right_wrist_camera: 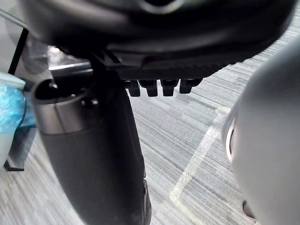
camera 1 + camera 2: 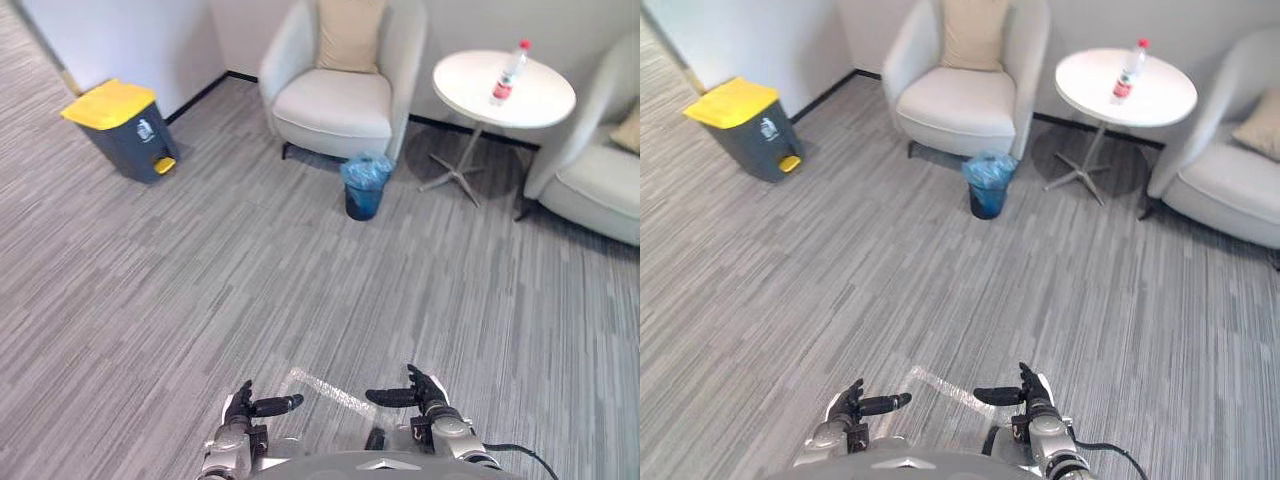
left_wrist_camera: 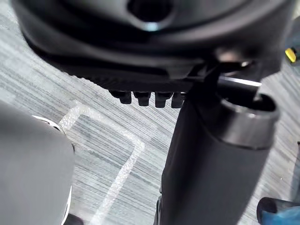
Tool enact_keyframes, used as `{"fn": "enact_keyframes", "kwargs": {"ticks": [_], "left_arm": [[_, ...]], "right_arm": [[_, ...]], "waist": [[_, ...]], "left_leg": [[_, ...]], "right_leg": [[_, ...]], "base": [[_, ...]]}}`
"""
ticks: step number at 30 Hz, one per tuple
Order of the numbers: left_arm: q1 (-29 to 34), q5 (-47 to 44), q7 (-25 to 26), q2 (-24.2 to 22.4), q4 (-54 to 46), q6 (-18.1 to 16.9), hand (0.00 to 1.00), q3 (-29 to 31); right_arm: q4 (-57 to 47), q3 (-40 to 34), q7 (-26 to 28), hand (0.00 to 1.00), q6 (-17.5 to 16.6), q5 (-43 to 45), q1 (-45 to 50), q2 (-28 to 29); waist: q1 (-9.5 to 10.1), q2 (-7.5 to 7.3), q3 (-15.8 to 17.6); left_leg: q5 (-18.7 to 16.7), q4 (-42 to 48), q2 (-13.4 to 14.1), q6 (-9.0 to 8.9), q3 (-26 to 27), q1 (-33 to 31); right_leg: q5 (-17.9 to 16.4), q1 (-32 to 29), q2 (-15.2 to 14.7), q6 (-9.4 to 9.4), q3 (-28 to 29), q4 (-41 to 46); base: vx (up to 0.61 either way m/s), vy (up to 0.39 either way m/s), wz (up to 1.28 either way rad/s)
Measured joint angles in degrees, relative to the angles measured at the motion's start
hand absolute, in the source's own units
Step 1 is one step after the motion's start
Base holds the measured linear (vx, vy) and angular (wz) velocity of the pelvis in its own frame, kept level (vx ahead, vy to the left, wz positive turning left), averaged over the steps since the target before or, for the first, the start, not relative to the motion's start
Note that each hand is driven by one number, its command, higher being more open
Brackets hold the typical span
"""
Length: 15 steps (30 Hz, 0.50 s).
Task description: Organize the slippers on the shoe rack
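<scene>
Left hand (image 2: 240, 407) and right hand (image 2: 425, 393) sit low, arms cut off, fingers slack and holding nothing. Their thumbs point at each other across a pale tape corner (image 2: 318, 384) on the grey striped carpet (image 2: 200, 280). Well ahead of them: one pale upholstered armchair (image 2: 335, 100), a second armchair (image 2: 590, 175) cut off, one round white worktop (image 2: 465, 85) bearing one red-labelled plastic bottle (image 2: 510, 72), one blue-bagged bin (image 2: 365, 185), one yellow-lidded grey pedal bin (image 2: 125, 125).

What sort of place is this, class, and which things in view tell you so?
Probably a lounge or waiting area, perhaps in an office: pale armchairs either side of a round white table with a bottle on it, grey carpet, and a yellow-lidded bin by the wall.
</scene>
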Motion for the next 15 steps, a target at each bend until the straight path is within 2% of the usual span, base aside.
{"fn": "enact_keyframes", "kwargs": {"ticks": [3, 5, 7, 8, 10, 12, 13, 14, 15], "left_arm": [[0.09, 0.03, -0.06, -0.18, -0.03, -0.01, 1.00, 0.09], [-0.04, -0.02, -0.15, -0.19, -0.75, -0.02, 1.00, 0.23], [-0.08, -0.06, -0.14, -0.31, -1.72, -0.06, 1.00, 0.66], [-0.03, -0.12, -0.16, -0.74, -1.83, -0.17, 1.00, 1.29], [-0.06, -0.13, -0.17, -0.87, -1.99, -0.12, 1.00, 1.25], [-0.03, -0.17, -0.01, -0.82, -2.97, -0.17, 1.00, 1.23], [-0.03, -0.17, 0.01, -0.91, -3.06, -0.23, 1.00, 1.17], [0.05, -0.28, 0.00, -1.46, -2.77, -0.18, 1.00, 1.03], [-0.06, -0.21, 0.00, -1.34, -2.59, -0.11, 1.00, 0.96]], "right_arm": [[0.58, -1.99, -0.38, 1.00, -0.02, 1.57, 0.79, -0.02], [0.95, -1.95, -0.51, 1.00, -0.05, 1.56, 0.89, -0.28], [0.96, -1.84, -0.56, 1.00, -0.08, 1.57, 0.93, -0.55], [0.96, -1.85, -0.57, 1.00, -0.08, 1.59, 0.78, -0.43], [0.88, -2.07, -0.79, 1.00, -0.07, 1.61, 0.67, -0.77], [0.88, -3.12, -1.05, 1.00, 0.00, 1.73, 0.81, -0.70], [0.79, -3.82, -1.20, 1.00, 0.00, 1.73, 0.80, -0.71], [0.76, -4.18, -1.26, 1.00, 0.05, 2.12, 0.78, -1.41], [0.77, -4.06, -1.27, 1.00, 0.01, 2.15, 0.78, -1.22]], "waist": [[0.07, 0.24, -0.14], [0.49, 0.34, 0.07], [1.48, 0.86, 0.39], [2.09, 0.99, 0.73], [2.05, 1.60, 0.92], [2.13, 1.20, 1.55], [2.15, 1.63, 1.66], [1.96, 2.86, 1.40], [1.95, 2.31, 1.34]], "left_leg": [[-0.09, 2.00, 0.94, -0.18, -0.86, -0.60], [-1.06, 10.57, 2.38, -1.78, -0.72, -4.17], [-1.20, 19.77, 3.81, -2.01, -0.03, -7.69], [-2.50, 24.26, 4.26, -1.43, -0.78, -10.04], [-6.23, 20.54, 2.85, -1.03, -4.95, -10.61], [-6.25, 14.12, 0.64, -1.14, -12.00, -13.04], [-4.45, 10.07, 0.49, -2.16, -14.45, -13.20], [1.12, 8.94, 1.21, -0.81, -13.79, -12.52], [1.00, 8.86, 0.89, -1.01, -13.00, -12.01]], "right_leg": [[1.96, 2.94, 1.60, -0.30, -0.43, -5.28], [4.45, 5.36, 3.06, -0.53, 0.10, -10.62], [5.34, 6.39, 3.95, -1.00, 2.50, -12.50], [5.11, 6.39, 4.18, -1.65, 4.66, -12.41], [5.16, 6.33, 4.18, -1.69, 7.74, -12.16], [4.87, 6.12, 3.34, -1.21, 11.45, -11.26], [4.42, 5.85, 3.44, -0.45, 12.48, -10.34], [3.83, 5.55, 4.34, 0.76, 13.80, -8.82], [3.66, 5.74, 3.81, 1.15, 14.49, -8.59]], "base": [[-0.01, -0.025, 0.09], [-0.07, -0.021, -0.16], [-0.05, 0.011, -0.58], [-0.01, 0.049, -0.77], [0.00, 0.065, -0.88], [0.01, 0.104, -0.92], [0.03, 0.144, -0.81], [0.07, 0.176, -0.60], [0.11, 0.187, -0.50]]}}
